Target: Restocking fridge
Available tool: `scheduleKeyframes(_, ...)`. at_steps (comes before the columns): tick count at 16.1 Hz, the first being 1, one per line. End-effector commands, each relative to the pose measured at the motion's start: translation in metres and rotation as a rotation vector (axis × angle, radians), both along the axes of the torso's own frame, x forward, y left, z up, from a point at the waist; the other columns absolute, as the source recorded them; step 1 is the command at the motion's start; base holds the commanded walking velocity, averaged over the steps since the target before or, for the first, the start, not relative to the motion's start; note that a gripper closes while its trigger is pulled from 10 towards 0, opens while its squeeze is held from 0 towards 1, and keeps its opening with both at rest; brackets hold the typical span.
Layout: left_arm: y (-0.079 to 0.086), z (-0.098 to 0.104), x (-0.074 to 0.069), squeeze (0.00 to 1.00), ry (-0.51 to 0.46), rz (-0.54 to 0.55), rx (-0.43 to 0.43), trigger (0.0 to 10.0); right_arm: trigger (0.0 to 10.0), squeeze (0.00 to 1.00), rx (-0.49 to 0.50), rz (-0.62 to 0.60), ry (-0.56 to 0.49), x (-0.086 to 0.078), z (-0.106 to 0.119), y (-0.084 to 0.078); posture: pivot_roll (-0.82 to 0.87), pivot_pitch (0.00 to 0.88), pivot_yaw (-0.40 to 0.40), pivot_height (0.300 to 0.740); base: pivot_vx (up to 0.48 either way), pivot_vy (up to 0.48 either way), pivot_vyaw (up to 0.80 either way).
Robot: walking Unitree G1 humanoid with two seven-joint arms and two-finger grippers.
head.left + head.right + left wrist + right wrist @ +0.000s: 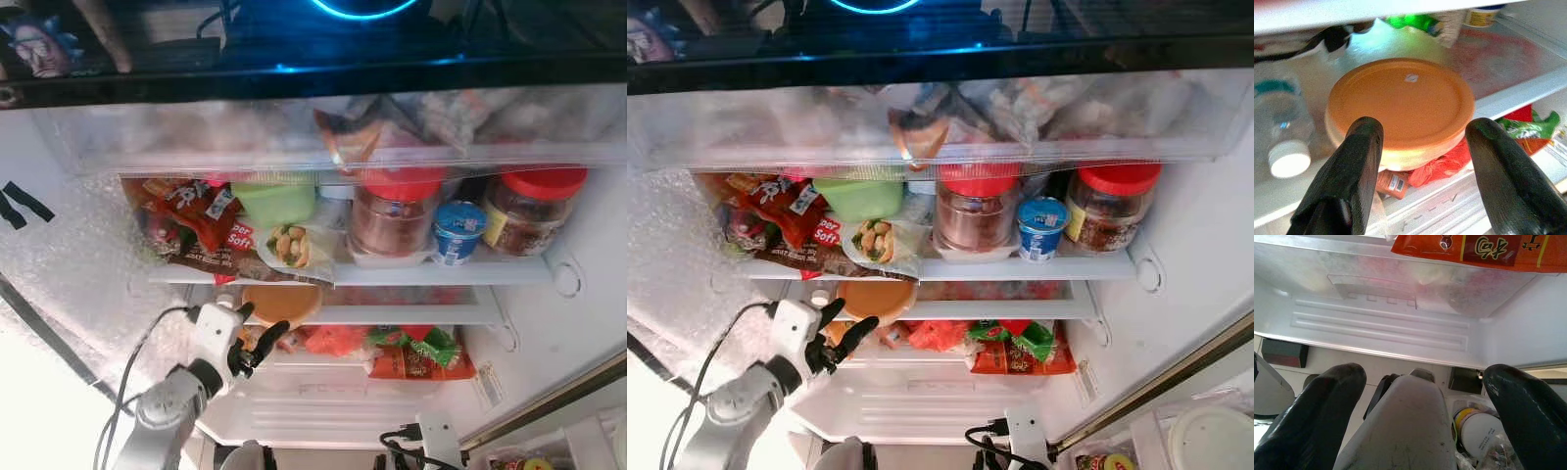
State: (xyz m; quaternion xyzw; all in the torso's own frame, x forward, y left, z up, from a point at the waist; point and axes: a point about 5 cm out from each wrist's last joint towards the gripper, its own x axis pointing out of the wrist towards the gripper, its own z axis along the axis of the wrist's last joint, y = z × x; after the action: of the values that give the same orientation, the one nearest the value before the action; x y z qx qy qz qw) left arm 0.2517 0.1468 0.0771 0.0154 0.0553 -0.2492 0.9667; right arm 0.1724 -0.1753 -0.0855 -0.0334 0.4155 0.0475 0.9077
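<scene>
The fridge stands open in front of me. A round tub with an orange lid (pixel 281 302) (pixel 1400 103) sits at the front edge of the middle glass shelf (pixel 431 315). My left gripper (pixel 263 329) (pixel 1422 132) is open just in front of the tub. Its two black fingers (pixel 1359 161) flank the tub without touching it. My right gripper (pixel 1425 374) hangs low before the bottom of the fridge, open, with a grey rounded part (pixel 1410 426) behind the gap between its fingers.
The shelf above holds two red-lidded jars (pixel 397 211) (pixel 529 206), a blue cup (pixel 458 230), a green tub (pixel 274 201) and snack packs (pixel 196 225). Red and green packets (pixel 411 352) lie below the tub. A small water bottle (pixel 1283 122) lies beside it.
</scene>
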Motion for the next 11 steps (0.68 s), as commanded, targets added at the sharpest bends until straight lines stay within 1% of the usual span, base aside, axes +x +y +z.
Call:
scheduleKeyframes(1,0.008,-0.004,-0.002,0.0,0.021,0.05,-0.023,10.0,10.0,0.0,0.001,0.005,0.056,-0.012,-0.006,0.0,-0.03,0.062,0.033,0.665,0.0,0.0,0.0)
scheduleKeyframes(2,0.008,-0.006,-0.004,0.0,0.032,0.045,-0.028,10.0,10.0,0.0,0.0,0.006,0.057,-0.012,-0.006,0.0,-0.03,0.066,0.031,0.665,0.0,0.0,0.0)
scheduleKeyframes(4,0.005,-0.01,-0.011,0.0,0.054,-0.006,-0.007,10.0,10.0,0.0,-0.001,0.006,0.056,-0.012,-0.006,-0.001,-0.03,0.068,0.03,0.665,0.0,0.0,0.0)
scheduleKeyframes(7,0.009,-0.008,-0.015,0.0,0.055,-0.031,0.009,10.0,10.0,0.0,-0.006,0.005,0.056,-0.012,-0.006,-0.001,-0.03,0.069,0.03,0.665,0.0,0.0,0.0)
scheduleKeyframes(9,0.01,-0.006,-0.019,0.0,0.076,-0.104,0.04,10.0,10.0,0.0,-0.007,0.006,0.056,-0.012,-0.006,-0.002,-0.03,0.071,0.026,0.665,0.0,0.0,0.0)
scheduleKeyframes(11,0.011,-0.009,-0.02,0.0,0.101,-0.132,0.068,10.0,10.0,0.0,-0.009,0.006,0.055,-0.012,-0.006,-0.002,-0.03,0.071,0.027,0.665,0.0,0.0,0.0)
